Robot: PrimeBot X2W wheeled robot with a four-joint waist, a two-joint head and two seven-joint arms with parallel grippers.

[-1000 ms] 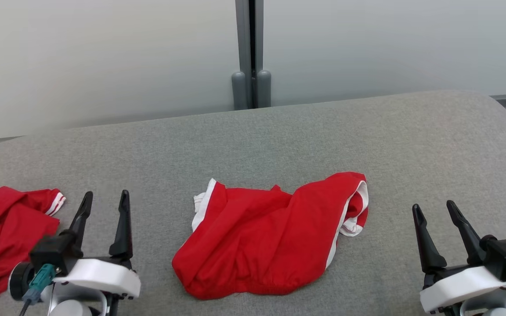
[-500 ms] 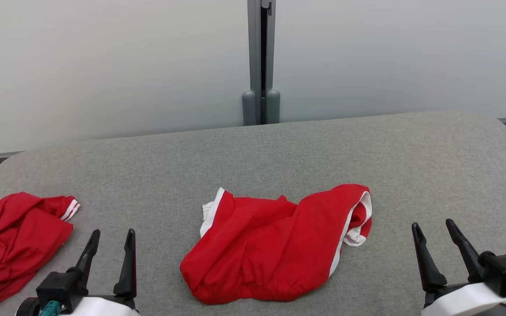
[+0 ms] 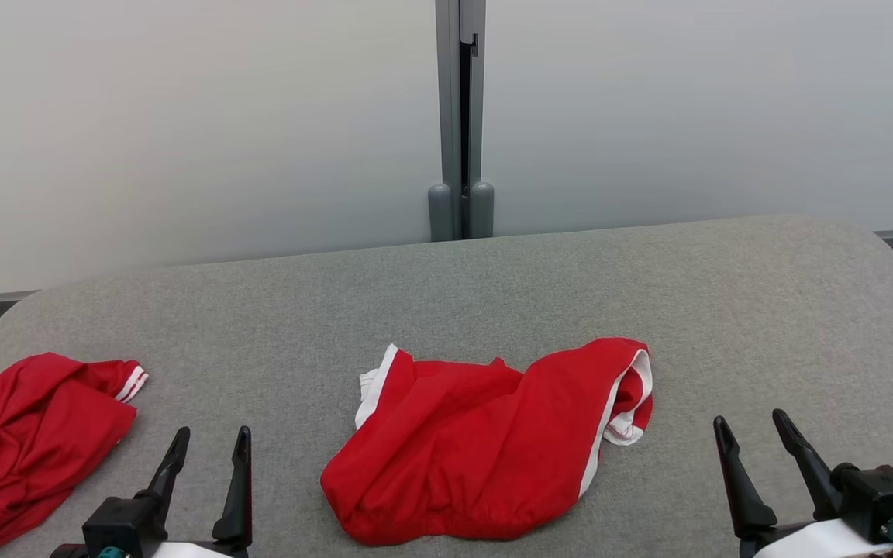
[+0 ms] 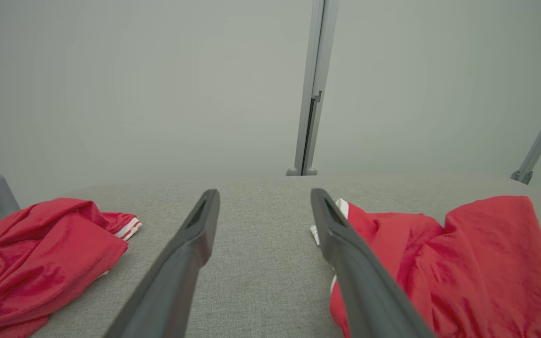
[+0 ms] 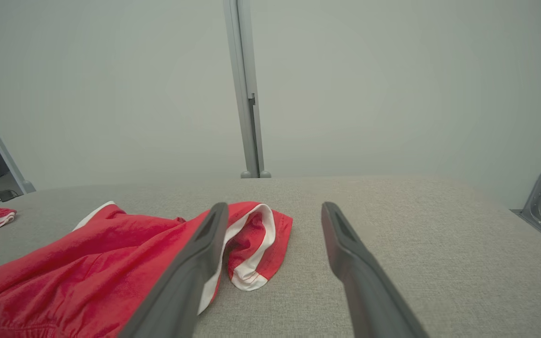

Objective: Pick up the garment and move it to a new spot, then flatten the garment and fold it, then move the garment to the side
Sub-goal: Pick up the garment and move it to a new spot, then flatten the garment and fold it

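free: bare cushion [image 3: 493,302] beyond garment [image 3: 485,449] | obstacle: second red cloth [image 3: 28,434], left edge

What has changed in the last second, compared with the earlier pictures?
The head camera tilted up, shifting the whole picture. The left pincer and right pincer show lower, open, holding nothing. The middle garment and the left garment lie unchanged.

Bright, even, diffuse light; soft shadows; wrist views slightly hazy.
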